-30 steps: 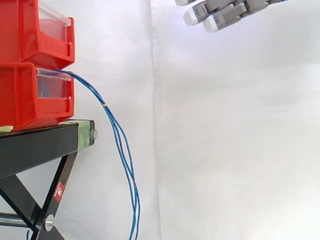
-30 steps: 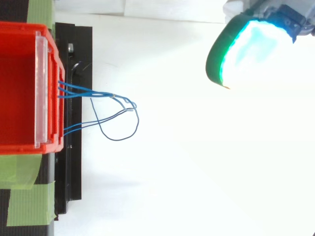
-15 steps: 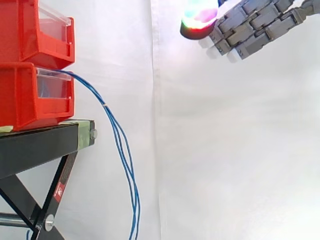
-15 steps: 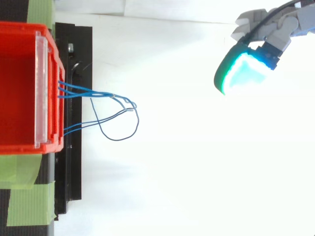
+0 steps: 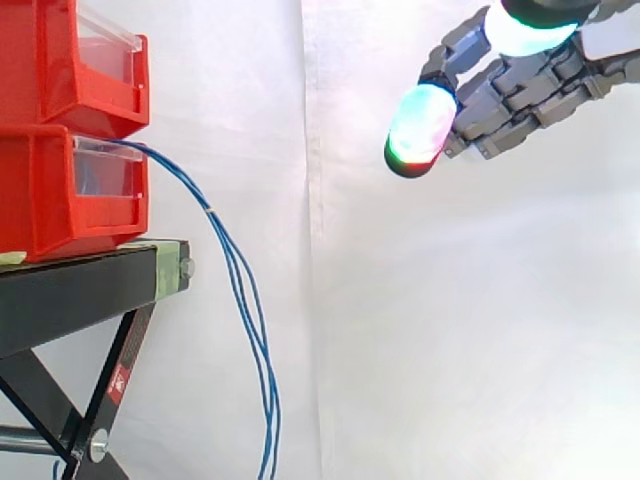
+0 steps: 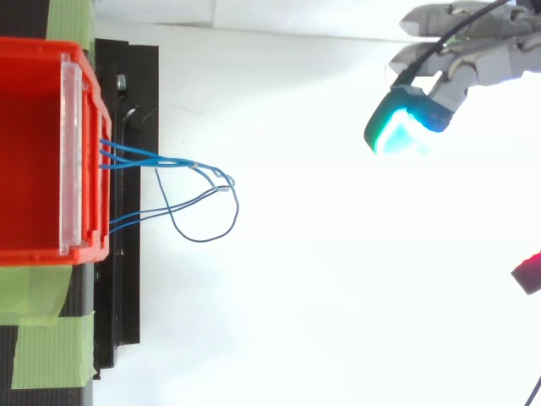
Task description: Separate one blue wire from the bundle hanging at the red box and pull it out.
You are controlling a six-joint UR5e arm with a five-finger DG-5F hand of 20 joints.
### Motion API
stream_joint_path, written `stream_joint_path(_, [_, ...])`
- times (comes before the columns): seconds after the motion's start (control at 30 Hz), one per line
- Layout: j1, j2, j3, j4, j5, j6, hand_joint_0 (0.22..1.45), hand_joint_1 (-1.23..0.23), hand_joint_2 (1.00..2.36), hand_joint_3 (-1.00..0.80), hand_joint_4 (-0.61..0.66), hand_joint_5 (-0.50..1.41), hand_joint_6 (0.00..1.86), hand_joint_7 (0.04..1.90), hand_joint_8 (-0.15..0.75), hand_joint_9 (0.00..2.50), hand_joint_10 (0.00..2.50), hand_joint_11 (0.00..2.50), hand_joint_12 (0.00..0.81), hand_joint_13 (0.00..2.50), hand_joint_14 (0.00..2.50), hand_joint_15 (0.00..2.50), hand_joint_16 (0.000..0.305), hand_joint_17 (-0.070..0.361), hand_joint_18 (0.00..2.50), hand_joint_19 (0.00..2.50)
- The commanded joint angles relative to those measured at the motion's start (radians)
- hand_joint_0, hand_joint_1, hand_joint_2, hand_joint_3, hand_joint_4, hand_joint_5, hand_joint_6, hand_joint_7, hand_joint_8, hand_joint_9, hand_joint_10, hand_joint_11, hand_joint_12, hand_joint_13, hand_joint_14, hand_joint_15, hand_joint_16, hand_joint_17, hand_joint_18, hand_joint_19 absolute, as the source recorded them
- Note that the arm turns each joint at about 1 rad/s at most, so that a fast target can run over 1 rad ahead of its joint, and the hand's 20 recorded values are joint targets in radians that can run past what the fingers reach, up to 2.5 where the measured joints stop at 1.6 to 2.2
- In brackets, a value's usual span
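Blue wires [image 5: 209, 212], thin drooping curves, red box [image 5: 40, 190]

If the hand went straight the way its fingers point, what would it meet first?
Likely the blue wires hanging from the lower red bin: in the side view the hand points left and slightly down across free space toward them. The top view suggests it might pass beside them.

Black stand [image 5: 80, 290] carries lower red bin [image 5: 40, 200]; second red bin [image 5: 40, 60] stacked above; green tape [image 6: 51, 355] on stand.

Side camera level; top camera overhead; both share red bins [image 5: 40, 200].
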State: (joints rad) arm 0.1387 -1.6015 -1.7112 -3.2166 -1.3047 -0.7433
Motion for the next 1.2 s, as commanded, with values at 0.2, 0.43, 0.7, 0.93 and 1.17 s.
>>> stream_joint_path(0.2, [0.019, -0.002, -0.117, 0.202, 0.061, -0.016, 0.49, -0.71, 1.0, -0.5, 0.27, -0.19, 0.5, 0.86, 0.285, 0.33, 0.0, 0.03, 0.374, 0.12, 0.0, 0.15, 0.064, 0.145, 0.0, 0.0])
stream_joint_path(0.43, [0.041, -0.008, -0.18, 0.336, 0.137, -0.034, 0.49, -0.72, 1.0, -0.5, 0.28, -0.18, 0.5, 0.91, 0.287, 0.34, 0.0, 0.05, 0.377, 0.13, 0.0, 0.15, 0.065, 0.145, 0.0, 0.0])
stream_joint_path(0.7, [0.062, -0.026, -0.199, 0.409, 0.213, -0.054, 0.49, -0.74, 1.0, -0.5, 0.29, -0.17, 0.5, 0.95, 0.296, 0.4, 0.0, 0.1, 0.384, 0.2, 0.0, 0.17, 0.064, 0.143, 0.06, 0.0])
stream_joint_path(0.93, [0.065, -0.143, -0.199, 0.503, 0.217, -0.019, 0.51, -0.77, 1.0, -0.5, 0.29, -0.17, 0.5, 0.95, 0.303, 0.45, 0.0, 0.1, 0.386, 0.25, 0.0, 0.15, 0.062, 0.14, 0.14, 0.0])
stream_joint_path(1.17, [0.073, -0.196, -0.197, 0.681, 0.263, -0.039, 0.52, -0.75, 1.0, -0.5, 0.28, -0.17, 0.5, 0.96, 0.303, 0.46, 0.0, 0.1, 0.385, 0.26, 0.0, 0.15, 0.061, 0.138, 0.15, 0.0])
